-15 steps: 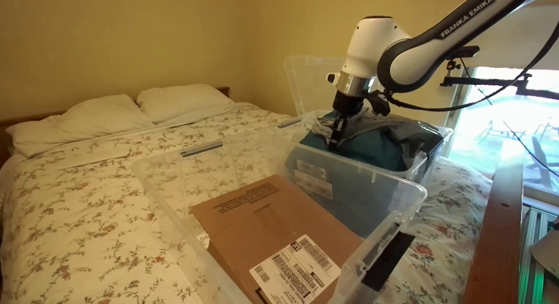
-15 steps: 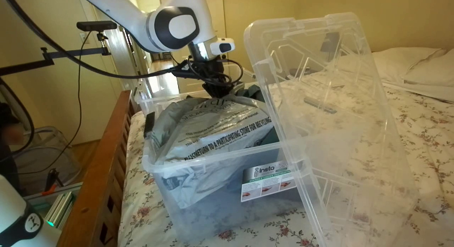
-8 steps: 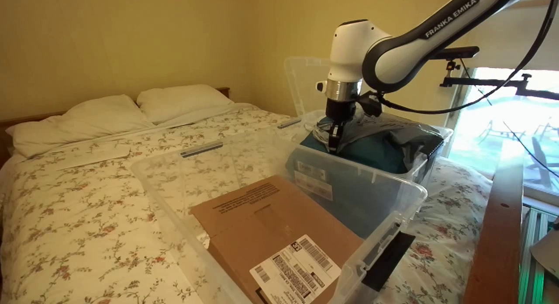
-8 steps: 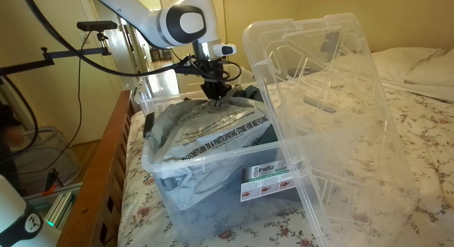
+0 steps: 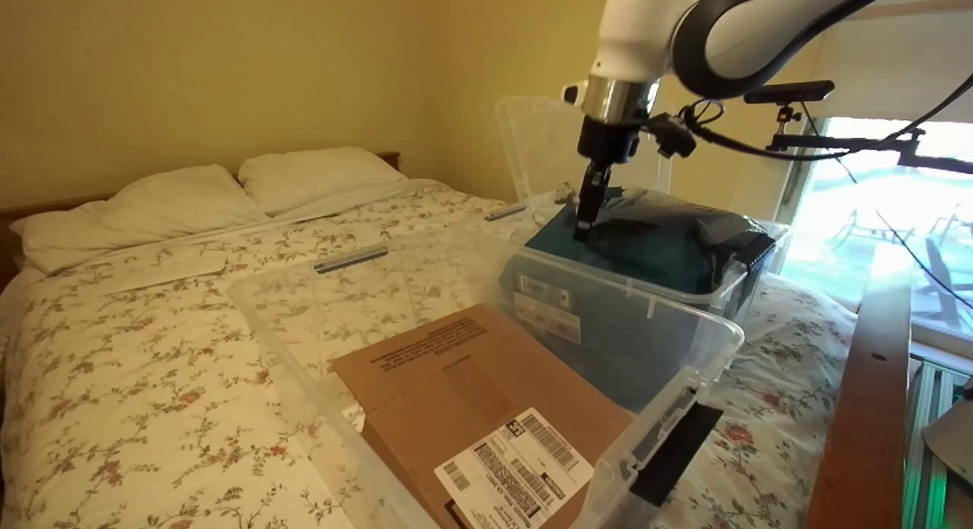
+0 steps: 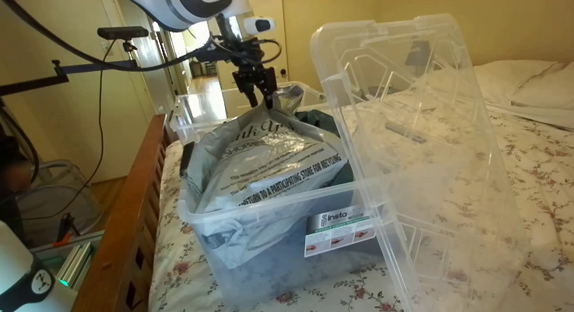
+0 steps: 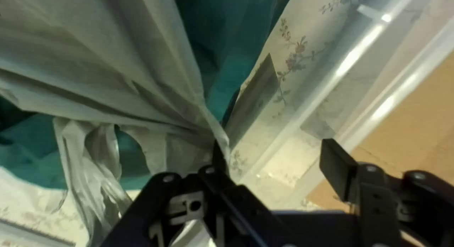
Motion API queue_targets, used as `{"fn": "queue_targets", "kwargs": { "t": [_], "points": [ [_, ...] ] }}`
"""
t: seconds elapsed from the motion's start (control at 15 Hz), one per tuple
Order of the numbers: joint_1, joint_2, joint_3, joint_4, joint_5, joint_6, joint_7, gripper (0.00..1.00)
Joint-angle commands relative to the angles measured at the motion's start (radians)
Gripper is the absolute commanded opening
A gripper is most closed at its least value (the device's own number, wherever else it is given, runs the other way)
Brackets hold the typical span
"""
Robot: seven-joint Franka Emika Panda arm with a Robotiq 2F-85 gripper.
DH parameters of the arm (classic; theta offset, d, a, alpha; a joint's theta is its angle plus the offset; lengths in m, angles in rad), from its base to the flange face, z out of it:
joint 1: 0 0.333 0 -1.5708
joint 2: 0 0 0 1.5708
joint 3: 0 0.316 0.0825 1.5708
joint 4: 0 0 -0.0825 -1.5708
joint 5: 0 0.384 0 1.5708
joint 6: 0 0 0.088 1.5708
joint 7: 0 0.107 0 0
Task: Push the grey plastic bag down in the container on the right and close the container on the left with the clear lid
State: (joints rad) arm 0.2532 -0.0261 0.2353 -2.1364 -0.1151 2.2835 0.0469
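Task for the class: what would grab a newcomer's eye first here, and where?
Likely the printed grey plastic bag, bulging from its clear container, one edge peaked at the open pincer. Next, the clear lid standing tilted beside that container. In an exterior view, a labelled cardboard box lies in the other container.

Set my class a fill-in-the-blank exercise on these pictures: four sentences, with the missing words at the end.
In an exterior view, the foreground container holds a brown cardboard ____.
The bag in the other container reads "RETURN TO A PARTICIPATING STORE FOR ____".
In the wrist view, the gripper has its jaws ____, not shut.
Standing tilted by the bag's container is a clear plastic ____.

Missing words: box; RECYCLING; open; lid.
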Motion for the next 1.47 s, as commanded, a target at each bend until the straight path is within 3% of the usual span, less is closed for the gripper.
{"fn": "queue_targets", "kwargs": {
  "t": [0.0, 0.27, 0.53, 0.6, 0.87, 1.0, 1.4],
  "points": [
    [0.009, -0.190, 0.041, -0.080, -0.130, 0.019, 0.129, 0.99],
    [-0.039, -0.218, 0.130, -0.045, -0.383, -0.037, 0.298, 1.00],
    [-0.079, -0.087, 0.203, 0.016, -0.683, -0.161, 0.493, 1.00],
    [-0.072, -0.017, 0.203, 0.054, -0.702, -0.244, 0.513, 1.00],
    [-0.018, 0.196, 0.138, 0.137, -0.644, -0.387, 0.496, 1.00],
    [-0.005, 0.231, 0.103, 0.185, -0.534, -0.410, 0.430, 1.00],
    [0.034, 0.080, 0.056, 0.206, -0.494, -0.393, 0.496, 1.00]
  ]
}}
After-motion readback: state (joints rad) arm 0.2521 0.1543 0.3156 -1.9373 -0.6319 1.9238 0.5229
